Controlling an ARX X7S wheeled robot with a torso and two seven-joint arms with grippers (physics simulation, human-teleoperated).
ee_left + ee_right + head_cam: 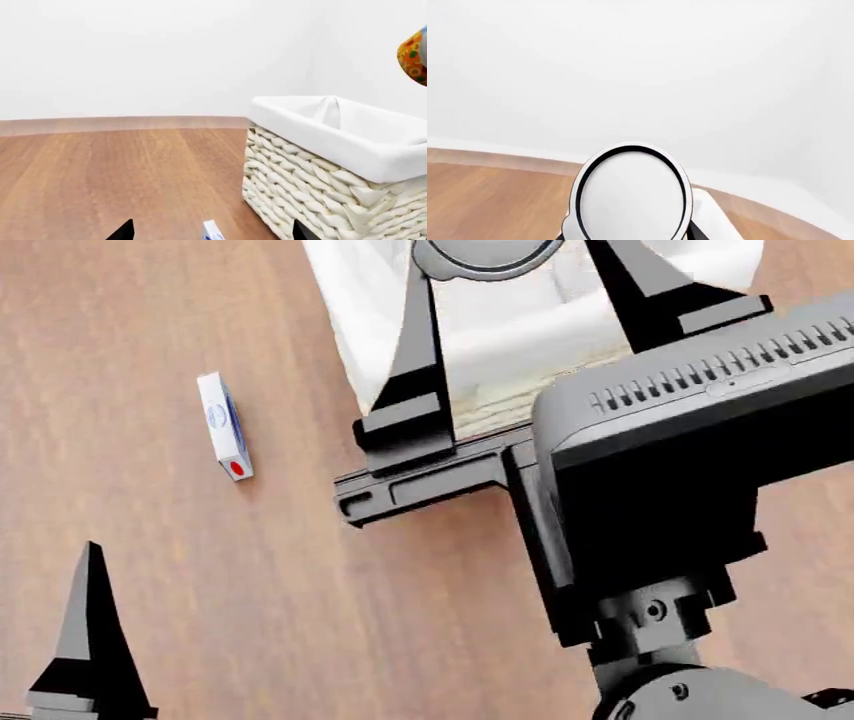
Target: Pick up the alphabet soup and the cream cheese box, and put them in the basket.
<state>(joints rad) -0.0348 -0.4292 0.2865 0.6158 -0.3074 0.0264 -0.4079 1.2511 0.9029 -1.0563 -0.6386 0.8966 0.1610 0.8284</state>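
My right gripper is shut on the alphabet soup and holds it above the basket. In the right wrist view the can's pale top fills the space between the jaws. Its yellow-orange bottom shows in the left wrist view, above the basket. The cream cheese box lies flat on the wood floor, left of the basket. My left gripper is open and low over the floor, with the end of the box showing between its fingertips. One left finger shows in the head view.
The wood floor spreads all around the basket and box. A white wall with a baseboard stands behind the basket. My right arm's dark body hides the floor at the right of the head view.
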